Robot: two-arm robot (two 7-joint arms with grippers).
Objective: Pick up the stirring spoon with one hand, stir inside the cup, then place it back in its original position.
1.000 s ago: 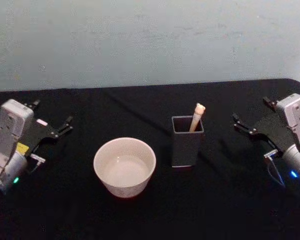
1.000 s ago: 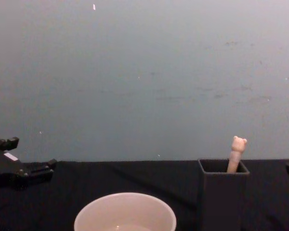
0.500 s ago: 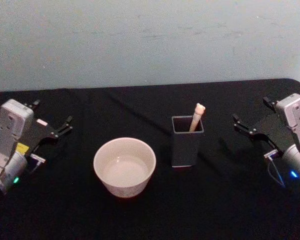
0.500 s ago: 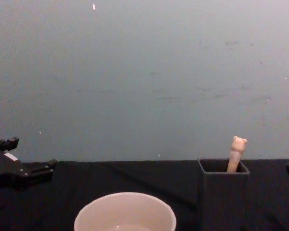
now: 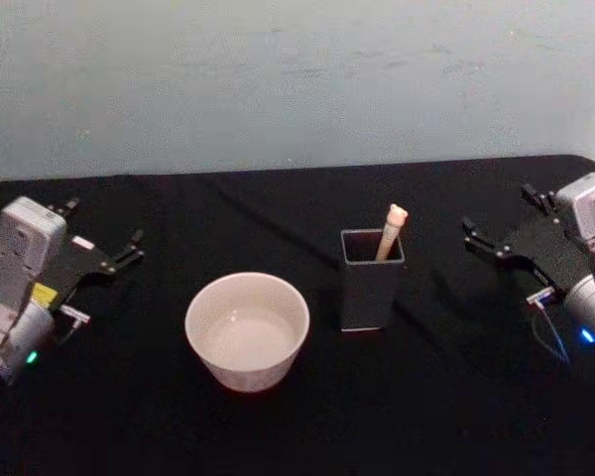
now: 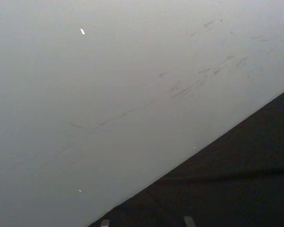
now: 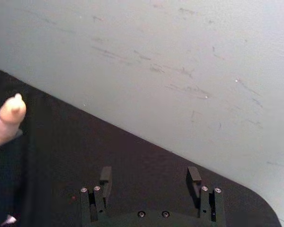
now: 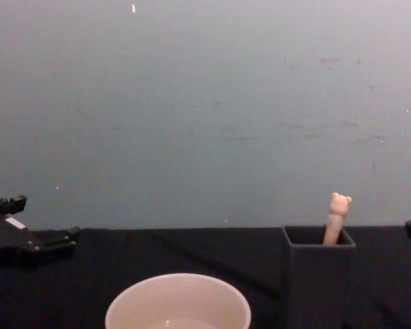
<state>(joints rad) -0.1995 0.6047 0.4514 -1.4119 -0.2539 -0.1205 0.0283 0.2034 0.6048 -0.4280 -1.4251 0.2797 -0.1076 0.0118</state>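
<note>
You're at a robot test bench, more lab than home. A desk (image 5: 297,436) draped in plain black cloth stands before a bare, scuffed pale wall (image 5: 297,79). The left gripper (image 5: 105,222) and right gripper (image 5: 497,209) sit at its two ends, with a cup (image 5: 247,330) staged between them.

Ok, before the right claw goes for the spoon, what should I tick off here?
1. Stirring spoon standing in the grey holder, handle above the rim: ok.
2. Right claw open, holding nothing: ok.
3. Right claw at the handle: not ok, it is off to the holder's right.
4. Cup upright, left of the holder, apart from it: ok.
5. Left claw open, off to the cup's left: ok.
6. Liquid in the cup: cannot tell.
</note>
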